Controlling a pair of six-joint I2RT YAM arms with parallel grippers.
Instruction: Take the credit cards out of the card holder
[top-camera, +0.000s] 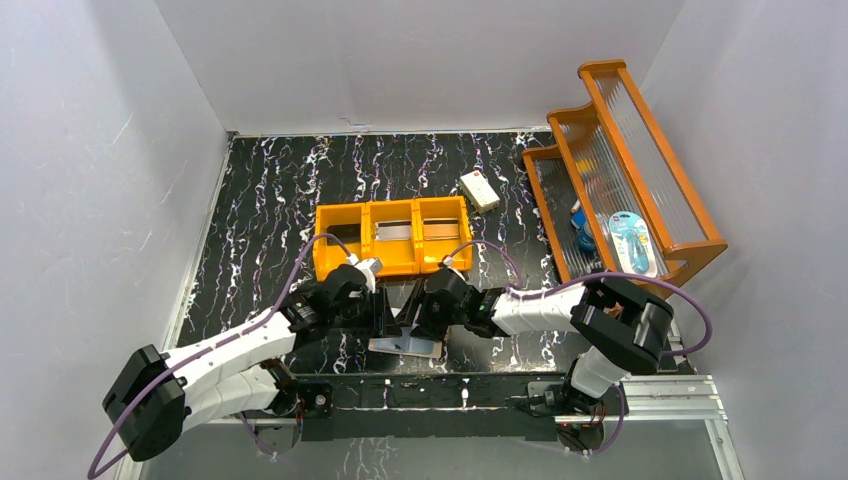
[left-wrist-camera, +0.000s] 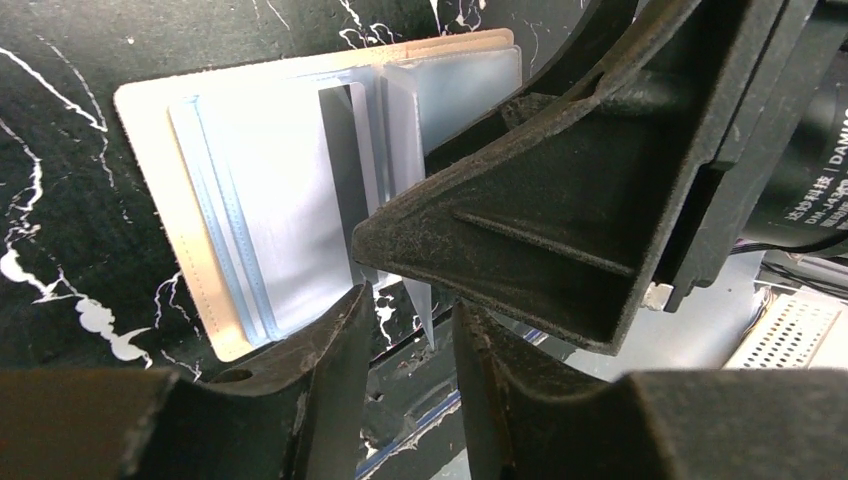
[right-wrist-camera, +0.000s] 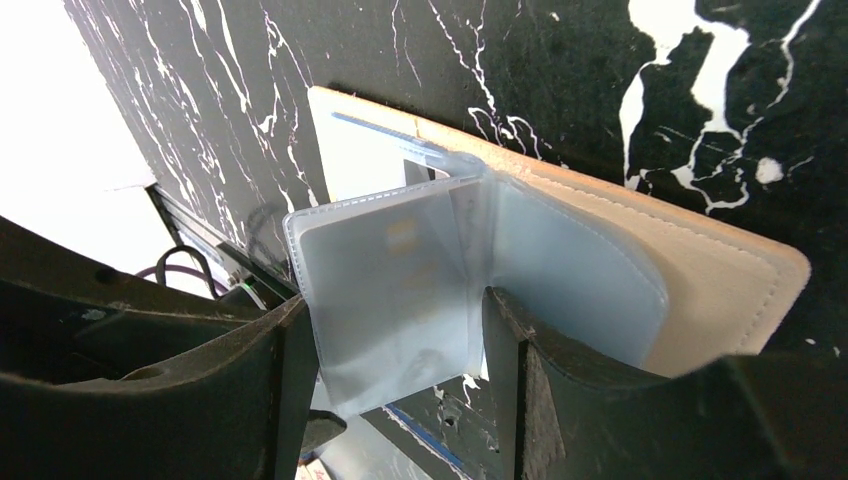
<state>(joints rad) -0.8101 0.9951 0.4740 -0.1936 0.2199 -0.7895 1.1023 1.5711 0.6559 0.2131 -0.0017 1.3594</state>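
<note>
**Both arms working on the open card holder**

From above, the card holder is lying open on the marble table, at about 6 o'clock from the orange bin, with the left gripper and right gripper meeting over it.

Left wrist cam: fingers are sitting narrowly apart around a clear sleeve edge; can't tell if they're pinching.

Right wrist cam: fingers are standing wide, straddling an upright sleeve with a card inside.

Orange three-compartment bin mid-table; white box behind; wooden rack right.
</note>
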